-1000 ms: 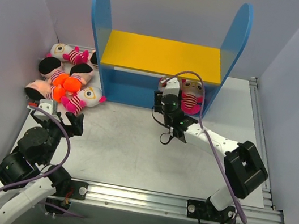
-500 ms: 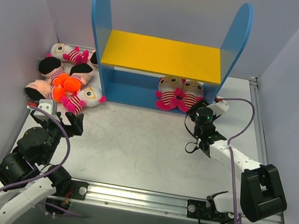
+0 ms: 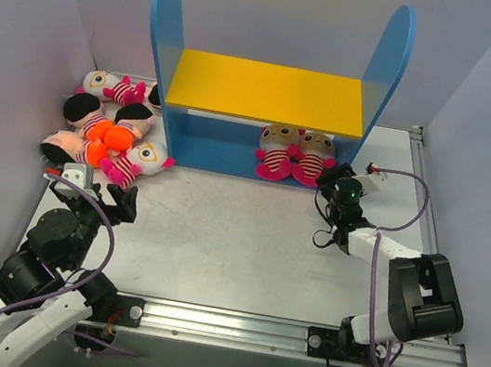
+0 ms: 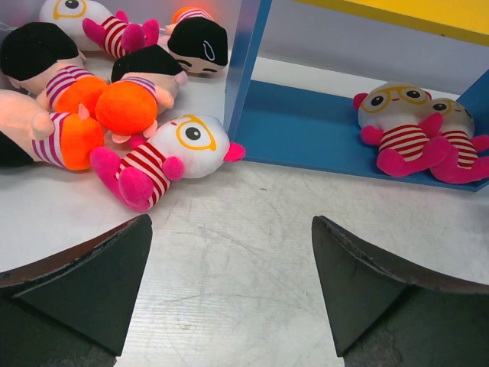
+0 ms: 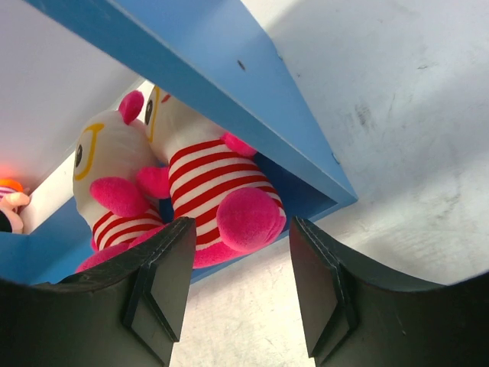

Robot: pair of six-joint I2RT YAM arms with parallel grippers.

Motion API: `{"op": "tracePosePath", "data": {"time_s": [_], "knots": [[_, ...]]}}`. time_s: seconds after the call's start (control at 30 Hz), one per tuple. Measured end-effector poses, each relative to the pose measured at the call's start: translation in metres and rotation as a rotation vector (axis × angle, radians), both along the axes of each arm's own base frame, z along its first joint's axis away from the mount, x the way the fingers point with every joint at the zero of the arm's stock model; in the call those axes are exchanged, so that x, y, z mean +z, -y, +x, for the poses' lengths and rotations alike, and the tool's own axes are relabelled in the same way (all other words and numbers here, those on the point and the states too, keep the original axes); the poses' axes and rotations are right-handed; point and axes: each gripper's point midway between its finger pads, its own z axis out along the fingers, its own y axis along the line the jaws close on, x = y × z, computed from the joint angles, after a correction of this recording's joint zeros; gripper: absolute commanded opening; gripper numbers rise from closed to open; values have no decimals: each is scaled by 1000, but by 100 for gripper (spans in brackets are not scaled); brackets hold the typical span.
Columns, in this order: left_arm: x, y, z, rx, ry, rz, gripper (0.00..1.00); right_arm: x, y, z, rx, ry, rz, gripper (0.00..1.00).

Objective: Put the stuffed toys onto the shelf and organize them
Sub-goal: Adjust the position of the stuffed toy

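Your left jaws gape at 6 o'clock of the toy pile [image 3: 108,134]; right jaws, apart and empty, sit 4 o'clock of two shelved toys [image 3: 277,152].

The shelf [image 3: 165,29] has blue side panels, a yellow upper board [image 3: 268,91] and a blue base [image 4: 306,130]. The two stuffed toys on the base [image 3: 293,157] have cream-white heads with yellow-ringed eyes, pink-and-white striped bodies and magenta limbs. The toy nearest the shelf's left panel [image 4: 164,157] and the toy at the back of the pile [image 3: 111,86] wear the same colours. The peach-headed toys [image 4: 69,115] have black hair, pink-and-white striped tops and bright orange bottoms. The bench [image 3: 218,235] is whitish with darker grey scuffs. The left gripper [image 4: 231,252] and right gripper [image 5: 241,260] have black fingers. The arm cables [image 3: 378,291] are purple.
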Motion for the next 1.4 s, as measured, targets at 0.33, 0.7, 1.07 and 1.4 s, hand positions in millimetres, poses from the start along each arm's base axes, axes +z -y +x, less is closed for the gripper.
{"op": "tracePosePath", "data": {"time_s": [0.33, 0.7, 1.07, 1.4], "knots": [[0, 0, 0, 0, 0, 0, 94, -19, -11, 5, 45, -23, 38, 51], [0, 0, 0, -3, -1, -1, 94, -29, -9, 9, 44, -33, 32, 33], [0, 0, 0, -2, -1, 0, 94, -31, -8, 10, 87, -43, -58, 0], [0, 0, 0, -1, -1, 0, 94, -18, -13, 17, 156, -51, -255, 0]]}}
